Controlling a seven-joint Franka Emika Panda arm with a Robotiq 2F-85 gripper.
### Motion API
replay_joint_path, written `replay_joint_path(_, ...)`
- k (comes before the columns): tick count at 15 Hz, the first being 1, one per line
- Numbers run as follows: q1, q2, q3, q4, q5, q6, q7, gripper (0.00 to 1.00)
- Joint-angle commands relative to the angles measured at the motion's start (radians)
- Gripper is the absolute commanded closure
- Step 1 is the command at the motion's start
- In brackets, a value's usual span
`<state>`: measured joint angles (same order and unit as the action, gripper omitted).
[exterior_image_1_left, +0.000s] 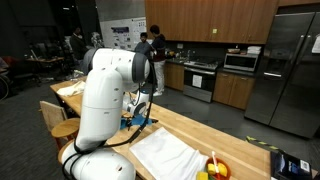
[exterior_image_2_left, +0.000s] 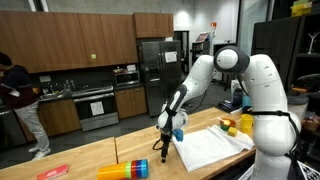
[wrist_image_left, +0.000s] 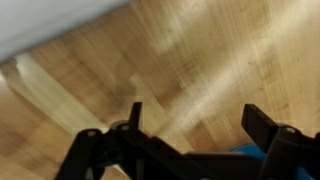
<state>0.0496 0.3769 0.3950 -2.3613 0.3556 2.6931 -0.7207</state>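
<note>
End effector: your end effector (exterior_image_2_left: 162, 148) hangs low over the table (exterior_image_2_left: 100, 155). Its fingers (wrist_image_left: 135, 118) stand wide apart and grip nothing; the wrist view shows only bare wood in the gap.
Blue object: it (exterior_image_2_left: 177, 133) is fixed to your end effector, above the table, on the side toward the robot's base. In the wrist view the blue end cup of the stack shows at the lower edge, next to one finger and outside the gap. You cannot tell what the blue object is.
White cloth: it (exterior_image_2_left: 212, 148) lies flat on the table, near the blue object and beyond it from your end effector.
Stacked cups: they (exterior_image_2_left: 125, 169) lie on their side, close beside your end effector.
</note>
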Motion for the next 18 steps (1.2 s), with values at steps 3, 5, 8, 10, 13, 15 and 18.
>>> replay_joint_path(3, 0.004, 0.066, 0.091, 0.074, 0.003, 0.019, -0.002, 0.00)
replay_joint_path(5, 0.036, 0.054, 0.079, 0.060, -0.043, 0.090, 0.027, 0.00)
replay_joint_path(8, 0.065, 0.055, 0.058, 0.038, -0.127, 0.209, 0.086, 0.00)
replay_joint_path(10, 0.076, 0.067, 0.048, 0.026, -0.192, 0.293, 0.136, 0.00)
replay_joint_path(13, 0.042, 0.108, 0.077, 0.016, -0.252, 0.392, 0.195, 0.00)
replay_joint_path(15, 0.027, 0.133, 0.084, 0.008, -0.301, 0.461, 0.243, 0.00)
replay_joint_path(18, 0.003, 0.180, 0.088, 0.006, -0.376, 0.578, 0.330, 0.00)
